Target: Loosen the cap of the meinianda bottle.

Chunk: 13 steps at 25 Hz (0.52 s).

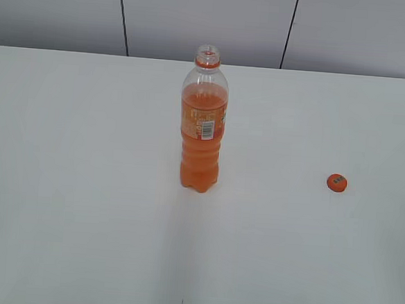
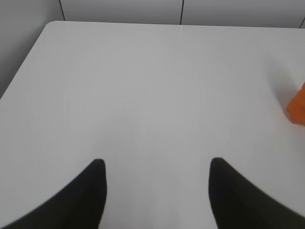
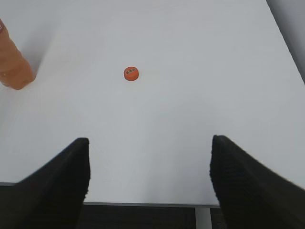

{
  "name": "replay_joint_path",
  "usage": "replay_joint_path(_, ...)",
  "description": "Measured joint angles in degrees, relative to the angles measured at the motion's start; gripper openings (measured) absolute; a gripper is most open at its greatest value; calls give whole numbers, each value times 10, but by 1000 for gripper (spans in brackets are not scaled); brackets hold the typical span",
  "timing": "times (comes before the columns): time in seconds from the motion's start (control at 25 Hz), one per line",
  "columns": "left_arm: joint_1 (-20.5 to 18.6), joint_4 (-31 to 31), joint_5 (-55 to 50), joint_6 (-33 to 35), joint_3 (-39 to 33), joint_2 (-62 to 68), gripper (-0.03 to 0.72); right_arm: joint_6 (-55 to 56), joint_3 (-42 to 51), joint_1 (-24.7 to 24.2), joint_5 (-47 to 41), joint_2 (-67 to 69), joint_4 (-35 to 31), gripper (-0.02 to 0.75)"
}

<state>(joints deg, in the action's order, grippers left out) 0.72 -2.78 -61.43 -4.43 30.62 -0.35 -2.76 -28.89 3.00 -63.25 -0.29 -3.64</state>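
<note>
The meinianda bottle (image 1: 203, 124) stands upright mid-table, its mouth bare above the orange neck ring. The orange cap (image 1: 336, 182) lies on the table well to its right, dark mark up. In the right wrist view the cap (image 3: 131, 73) lies ahead of my open, empty right gripper (image 3: 150, 143), with the bottle's base (image 3: 13, 67) at the far left. My left gripper (image 2: 157, 164) is open and empty over bare table, with a sliver of the bottle (image 2: 298, 107) at the right edge. Neither gripper shows in the exterior view.
The white table (image 1: 82, 185) ends at a grey panelled wall behind. Its front edge (image 3: 147, 204) shows just under my right gripper, and its left edge (image 2: 24, 67) shows in the left wrist view.
</note>
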Motion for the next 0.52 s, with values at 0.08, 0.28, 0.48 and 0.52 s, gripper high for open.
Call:
replay_joint_path(0.08, 0, 0, 0, 0, 0, 0, 426, 0, 0, 0, 0, 0, 0, 589)
replay_joint_path(0.28, 0, 0, 0, 0, 0, 0, 426, 0, 0, 0, 0, 0, 0, 589)
replay_joint_path(0.48, 0, 0, 0, 0, 0, 0, 426, 0, 0, 0, 0, 0, 0, 589)
replay_joint_path(0.52, 0, 0, 0, 0, 0, 0, 426, 0, 0, 0, 0, 0, 0, 589)
